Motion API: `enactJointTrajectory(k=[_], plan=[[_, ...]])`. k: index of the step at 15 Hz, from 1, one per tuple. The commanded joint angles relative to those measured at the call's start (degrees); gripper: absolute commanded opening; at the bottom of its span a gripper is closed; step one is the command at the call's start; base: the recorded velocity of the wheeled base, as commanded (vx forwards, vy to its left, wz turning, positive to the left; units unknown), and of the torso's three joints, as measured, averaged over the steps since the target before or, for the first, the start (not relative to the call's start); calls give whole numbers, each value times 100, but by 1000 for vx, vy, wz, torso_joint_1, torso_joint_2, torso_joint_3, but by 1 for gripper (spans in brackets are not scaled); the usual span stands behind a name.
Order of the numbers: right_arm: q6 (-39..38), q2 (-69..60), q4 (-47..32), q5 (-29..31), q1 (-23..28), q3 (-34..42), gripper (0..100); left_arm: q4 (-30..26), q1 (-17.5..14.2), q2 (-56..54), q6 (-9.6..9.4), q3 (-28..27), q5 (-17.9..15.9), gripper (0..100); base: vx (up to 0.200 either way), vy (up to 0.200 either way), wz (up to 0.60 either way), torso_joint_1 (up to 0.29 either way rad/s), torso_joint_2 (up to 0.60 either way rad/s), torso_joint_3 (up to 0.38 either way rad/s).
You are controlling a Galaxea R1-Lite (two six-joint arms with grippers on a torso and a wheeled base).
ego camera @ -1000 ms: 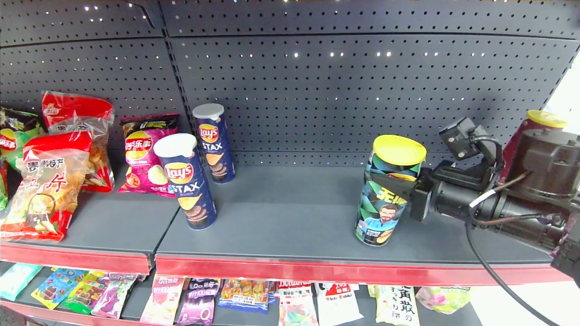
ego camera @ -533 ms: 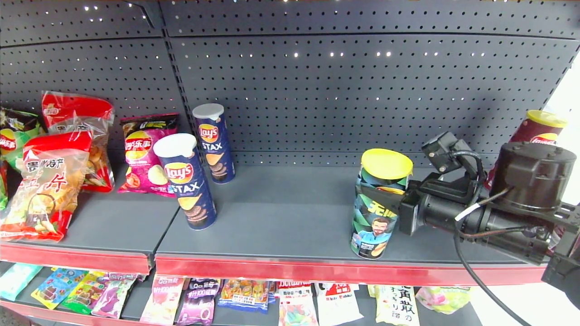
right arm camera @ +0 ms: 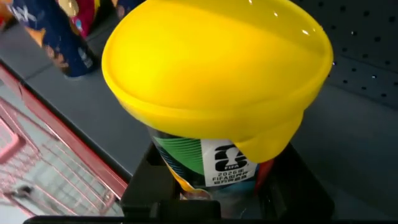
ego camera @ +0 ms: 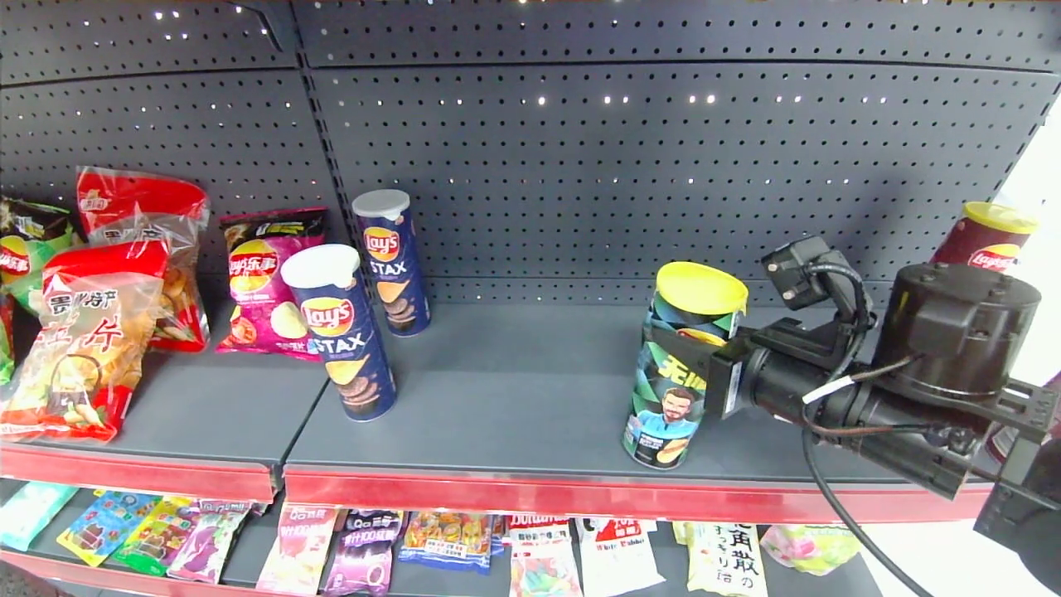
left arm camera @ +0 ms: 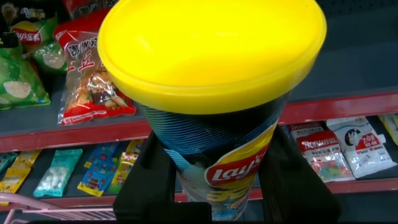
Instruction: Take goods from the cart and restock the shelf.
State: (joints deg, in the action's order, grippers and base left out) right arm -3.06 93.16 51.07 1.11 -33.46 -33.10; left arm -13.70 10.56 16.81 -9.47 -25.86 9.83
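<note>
Right claw (ego camera: 692, 352) gripping green chip can (ego camera: 663, 423) at shelf (ego camera: 514, 390) front, release pending.
Left claw (left arm camera: 214, 186) gripping another yellow-lidded can (left arm camera: 211, 62), awaiting placement.

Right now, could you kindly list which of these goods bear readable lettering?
Green yellow-lidded cardboard can, in the right gripper: large characters.
Blue yellow-lidded can, in the left gripper: a logo.
Two dark-blue white-lidded cans: logo and one word.
Lower-shelf packets: too small.

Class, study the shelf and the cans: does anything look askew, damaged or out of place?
The green can in the right pincer is close to the shelf's front edge; its yellow lid seems to sag on one side.
</note>
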Motion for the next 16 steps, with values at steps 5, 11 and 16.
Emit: enactJointTrajectory(k=[5,11,16], plan=[[-81,-52,17,144,-292,119,0,-1,-1,-38,-2,-7,11,0,0,0,0,0,0,0],[113,0,17,144,-275,146,0,-1,-1,-46,-2,-16,28,0,0,0,0,0,0,0],[429,-8,17,153,-266,330,0,8,-1,-46,7,-16,28,0,0,0,0,0,0,0]])
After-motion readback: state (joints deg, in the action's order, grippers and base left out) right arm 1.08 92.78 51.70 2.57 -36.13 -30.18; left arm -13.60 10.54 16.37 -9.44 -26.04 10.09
